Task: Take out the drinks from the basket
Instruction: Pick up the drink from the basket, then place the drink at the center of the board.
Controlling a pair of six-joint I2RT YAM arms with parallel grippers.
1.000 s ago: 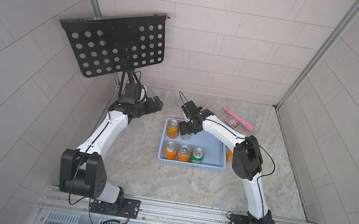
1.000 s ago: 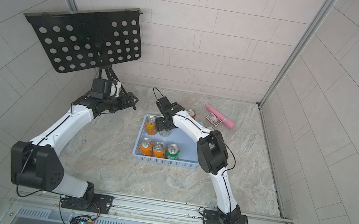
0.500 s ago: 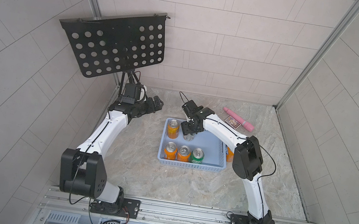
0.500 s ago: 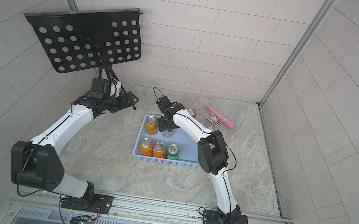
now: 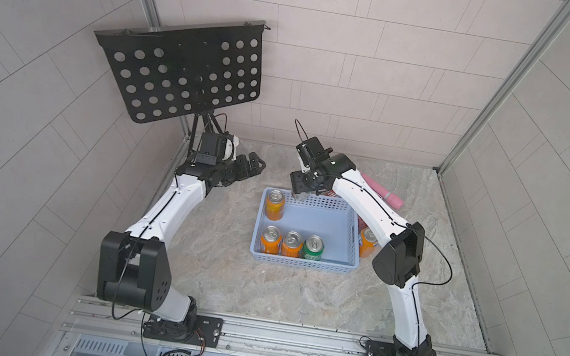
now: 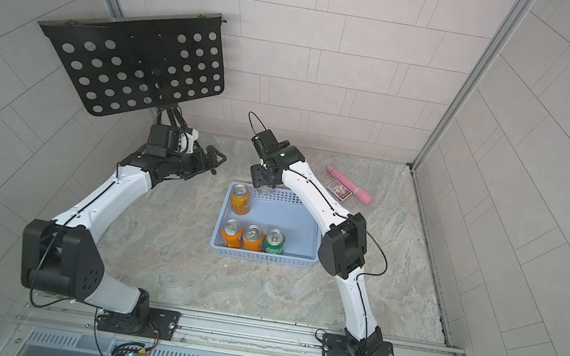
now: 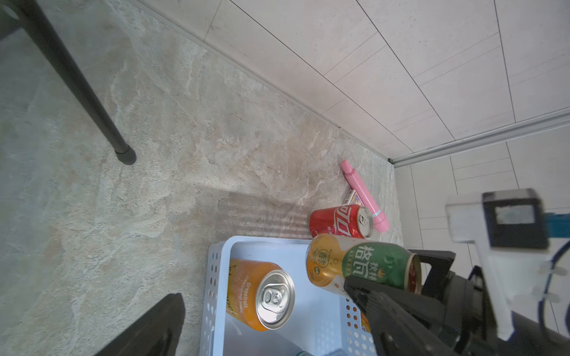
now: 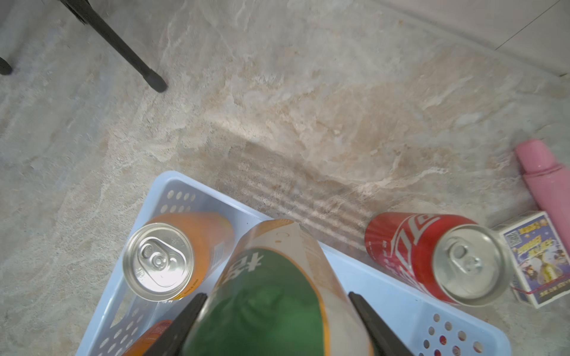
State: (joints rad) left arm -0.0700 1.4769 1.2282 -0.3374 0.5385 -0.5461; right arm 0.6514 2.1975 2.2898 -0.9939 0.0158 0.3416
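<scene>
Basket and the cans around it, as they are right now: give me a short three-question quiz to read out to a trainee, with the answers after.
1. How many drinks stand inside the basket?
2. Where is the red can that is next to the card box? A: inside the basket. B: upright outside the basket, on the surface. C: stacked on another can.
3. True or false: the right gripper is holding the red can.

Key
1. Four: three orange cans and a green can.
2. B.
3. False. It holds the dark green-and-white can above the basket.
</scene>
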